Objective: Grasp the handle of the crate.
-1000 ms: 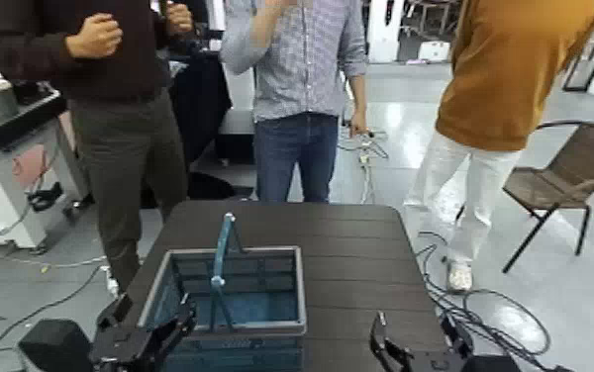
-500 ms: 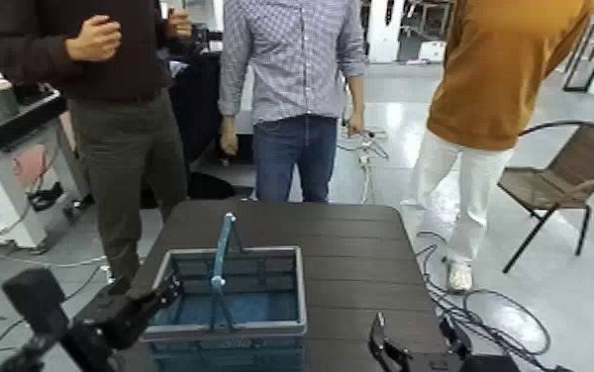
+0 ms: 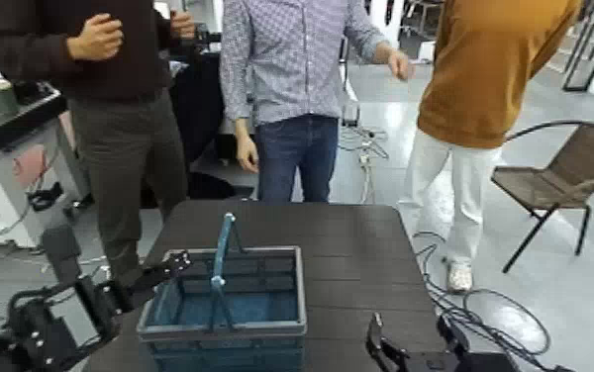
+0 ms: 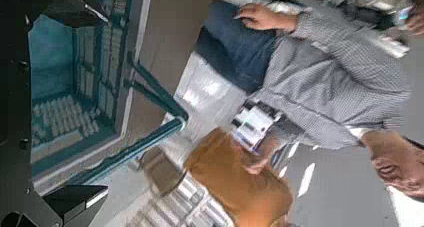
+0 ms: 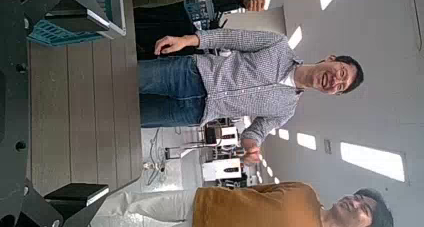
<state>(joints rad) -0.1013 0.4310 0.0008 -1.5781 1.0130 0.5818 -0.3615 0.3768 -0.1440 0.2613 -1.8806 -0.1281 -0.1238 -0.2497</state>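
The blue basket (image 3: 247,327) sits on the dark worktop (image 3: 355,267), at about 8 o'clock. Its thin blue handle (image 3: 223,249) stands up over the middle. The left pincer (image 4: 105,105) is by the basket's 10 o'clock corner, wide apart, and does not hold the handle. The right pincer (image 3: 413,336) waits near 5 o'clock, apart too. Three people stand past the worktop, from 11 to 1 o'clock. A brown chair (image 3: 548,178) is at 2 o'clock.

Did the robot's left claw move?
Yes. The left claw went up the picture, away from the robot. Now it is by the basket's far left corner; before, it was over the near left part.
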